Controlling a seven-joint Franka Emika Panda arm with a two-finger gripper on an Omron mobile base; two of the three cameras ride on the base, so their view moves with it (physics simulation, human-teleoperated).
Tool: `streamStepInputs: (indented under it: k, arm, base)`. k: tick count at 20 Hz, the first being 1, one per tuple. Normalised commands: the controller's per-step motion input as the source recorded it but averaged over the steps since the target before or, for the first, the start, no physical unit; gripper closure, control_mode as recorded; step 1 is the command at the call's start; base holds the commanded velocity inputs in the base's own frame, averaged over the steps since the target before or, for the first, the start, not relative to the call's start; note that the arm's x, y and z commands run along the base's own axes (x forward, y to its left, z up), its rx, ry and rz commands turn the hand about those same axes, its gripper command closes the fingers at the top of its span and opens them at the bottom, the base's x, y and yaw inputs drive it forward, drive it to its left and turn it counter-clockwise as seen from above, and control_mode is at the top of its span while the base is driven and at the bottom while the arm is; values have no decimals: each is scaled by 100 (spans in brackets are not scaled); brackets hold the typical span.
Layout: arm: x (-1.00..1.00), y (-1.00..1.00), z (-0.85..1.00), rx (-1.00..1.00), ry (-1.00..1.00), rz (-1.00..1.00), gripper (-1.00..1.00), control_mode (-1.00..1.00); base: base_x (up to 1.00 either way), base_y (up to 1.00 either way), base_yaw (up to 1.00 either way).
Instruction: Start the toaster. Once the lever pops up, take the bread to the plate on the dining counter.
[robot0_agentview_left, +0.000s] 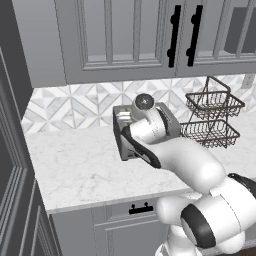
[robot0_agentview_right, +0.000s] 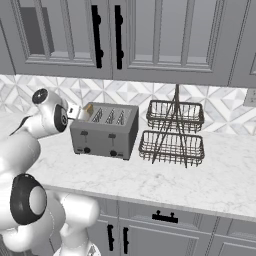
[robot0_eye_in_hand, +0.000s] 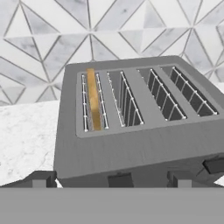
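The grey four-slot toaster (robot0_eye_in_hand: 131, 144) stands on the white worktop against the tiled wall, also seen as a box (robot0_agentview_right: 105, 131) from the right base. A golden-tan slice of bread (robot0_eye_in_hand: 93, 103) stands in its leftmost slot, its top edge (robot0_agentview_right: 88, 110) poking out. The left black lever (robot0_eye_in_hand: 120, 180) sits on the front face, level with its twin (robot0_agentview_right: 114, 136). My gripper (robot0_eye_in_hand: 109, 181) hovers open just above and in front of the toaster's front edge, straddling the left lever, holding nothing. The plate and dining counter are out of view.
A two-tier wire basket rack (robot0_agentview_right: 172, 134) stands right of the toaster, also visible from the left base (robot0_agentview_left: 212, 119). Grey wall cabinets (robot0_agentview_right: 115, 40) hang above. Open marble worktop (robot0_agentview_left: 75, 167) lies left of the toaster; my arm (robot0_agentview_left: 165, 150) crosses in front of it.
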Motion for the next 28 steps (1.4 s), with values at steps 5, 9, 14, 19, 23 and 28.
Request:
streamStepInputs:
  k: [5,9,14,19,23,28]
  arm:
    - [15,0,-3,0,-2,0,-100,-100]
    - [33,0,0,0,0,0,-100,-100]
    - [38,0,-4,0,0,0,-100,-100]
    - [30,0,-18,-1,0,0,-100,-100]
    - [22,0,-27,-3,0,0,-100,-100]
    - [23,2,-11,0,0,0,-100,-100]
  base:
    - [0,0,0]
    - [0,0,0]
    - [0,0,0]
    - [0,0,0]
    - [0,0,0]
    - [0,0,0]
